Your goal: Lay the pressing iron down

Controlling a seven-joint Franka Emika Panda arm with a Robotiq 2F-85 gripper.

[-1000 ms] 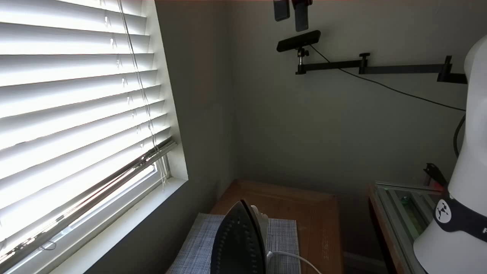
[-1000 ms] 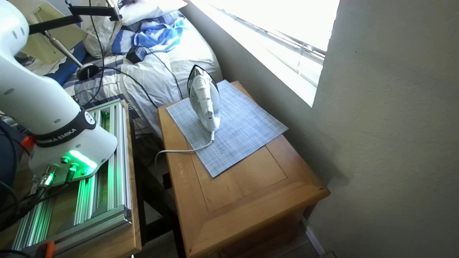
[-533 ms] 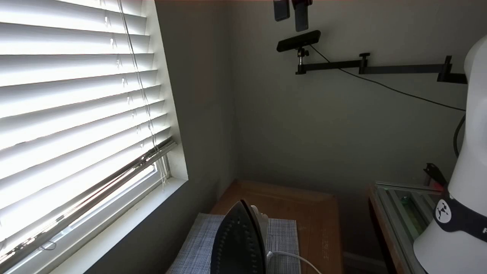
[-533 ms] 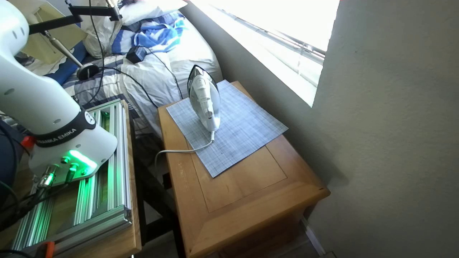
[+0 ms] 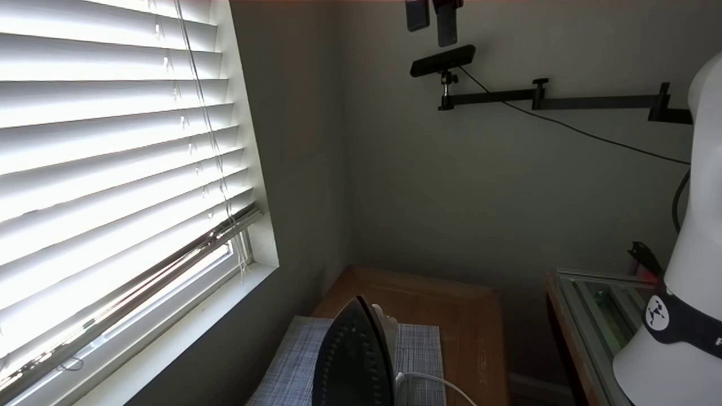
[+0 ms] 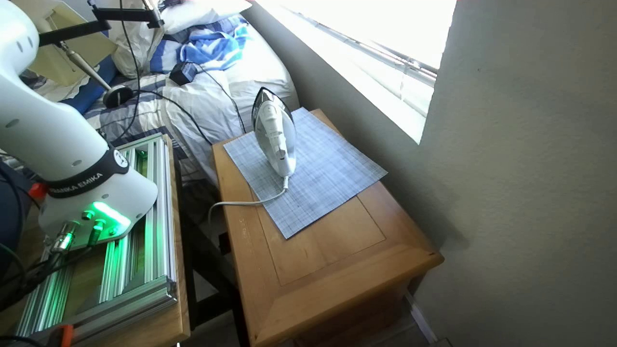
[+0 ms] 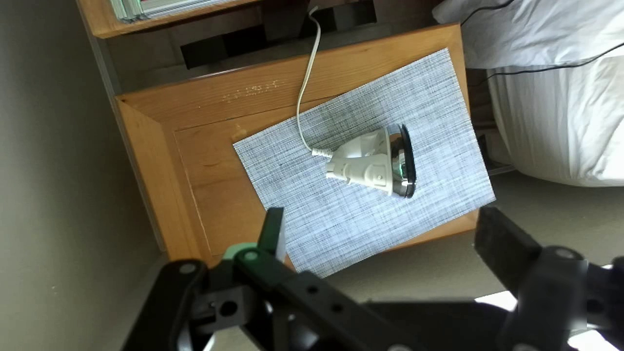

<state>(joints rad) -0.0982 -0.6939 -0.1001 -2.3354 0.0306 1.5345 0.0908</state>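
The pressing iron stands upright on its heel, tip up, on the pale checked pad (image 6: 332, 168). In an exterior view (image 5: 352, 361) its dark soleplate faces the camera and its base is cut off by the frame. In an exterior view (image 6: 274, 130) its white handle side shows. The wrist view shows the iron (image 7: 363, 168) from above. Its light cord (image 6: 241, 203) runs over the table edge. My gripper (image 7: 381, 219) is open and empty, away from the iron. Its fingertips also show high above the table in an exterior view (image 5: 432, 34).
The pad lies on a wooden table (image 6: 328, 260). A window sill (image 5: 186, 332) and wall run along one side. A bed (image 6: 193, 111) stands beyond the table. The robot base sits on a metal-railed stand (image 6: 161, 217) beside it. A camera on a bracket (image 5: 443, 61) juts from the side.
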